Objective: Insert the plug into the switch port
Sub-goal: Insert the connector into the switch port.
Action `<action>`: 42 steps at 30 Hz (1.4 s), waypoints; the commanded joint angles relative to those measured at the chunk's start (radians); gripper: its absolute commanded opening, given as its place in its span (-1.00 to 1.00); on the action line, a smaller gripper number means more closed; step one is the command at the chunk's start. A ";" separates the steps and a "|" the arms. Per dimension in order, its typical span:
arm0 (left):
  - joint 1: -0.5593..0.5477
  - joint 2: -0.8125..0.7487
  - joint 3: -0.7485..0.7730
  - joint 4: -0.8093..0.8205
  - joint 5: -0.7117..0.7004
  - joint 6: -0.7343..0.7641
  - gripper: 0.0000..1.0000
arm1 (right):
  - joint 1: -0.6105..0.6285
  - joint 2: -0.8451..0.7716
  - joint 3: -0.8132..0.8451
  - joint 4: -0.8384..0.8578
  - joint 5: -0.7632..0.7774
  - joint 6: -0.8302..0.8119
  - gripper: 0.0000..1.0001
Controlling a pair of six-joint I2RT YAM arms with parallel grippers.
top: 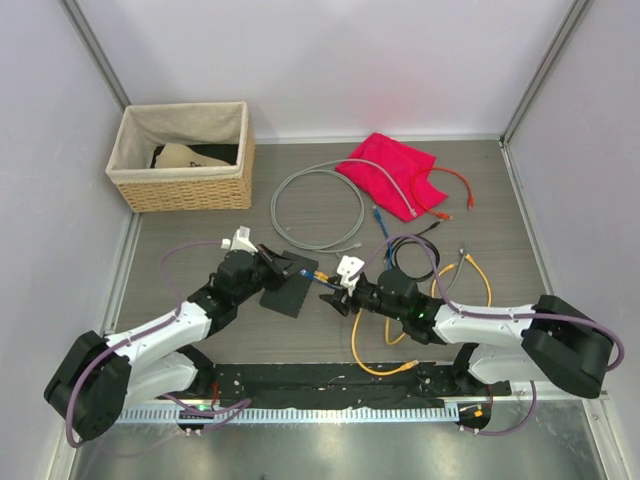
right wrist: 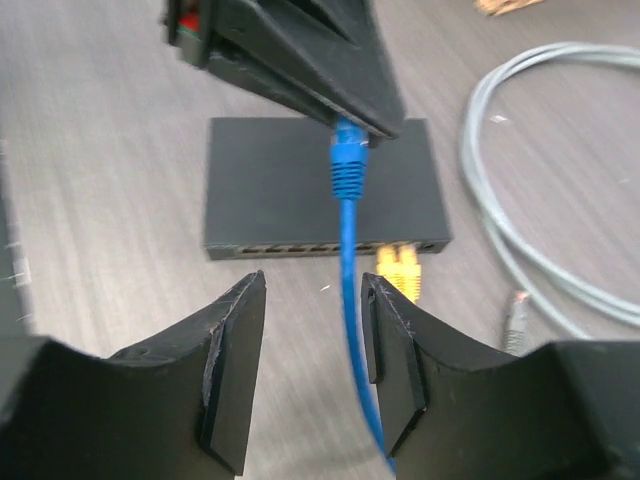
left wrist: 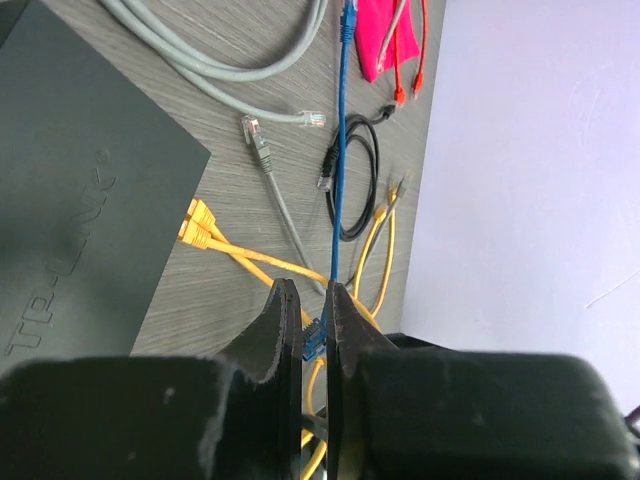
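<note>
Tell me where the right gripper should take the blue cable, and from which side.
Probably the straight stretch of blue cable just behind its plug, which the left gripper pinches. Come from the side facing the switch ports: the cable runs between the right gripper's open fingers, close to one.

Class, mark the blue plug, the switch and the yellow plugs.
blue plug [right wrist: 347,168]: right wrist view, ribbed boot.
switch [right wrist: 280,185]: right wrist view, bare top.
yellow plugs [right wrist: 399,268]: right wrist view, the pair's middle.
</note>
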 commanded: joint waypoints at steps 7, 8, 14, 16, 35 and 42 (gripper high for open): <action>-0.006 -0.008 0.058 -0.053 0.011 -0.083 -0.99 | 0.050 0.183 0.023 0.481 0.159 -0.130 0.01; -0.006 -0.008 0.058 -0.053 0.013 -0.085 -1.00 | 0.050 0.202 0.040 0.479 0.147 -0.133 0.00; -0.008 -0.015 0.060 -0.067 0.016 -0.087 -1.00 | 0.050 0.233 0.061 0.490 0.139 -0.144 -0.08; -0.008 -0.017 0.065 -0.082 0.018 -0.091 -1.00 | 0.050 0.232 0.078 0.470 0.103 -0.144 -0.12; -0.008 -0.048 0.069 -0.119 -0.002 -0.097 -0.99 | 0.050 0.210 0.077 0.300 0.083 -0.159 -0.17; -0.008 -0.035 0.083 -0.120 0.007 -0.099 -0.99 | 0.049 0.227 0.077 0.312 0.074 -0.155 -0.30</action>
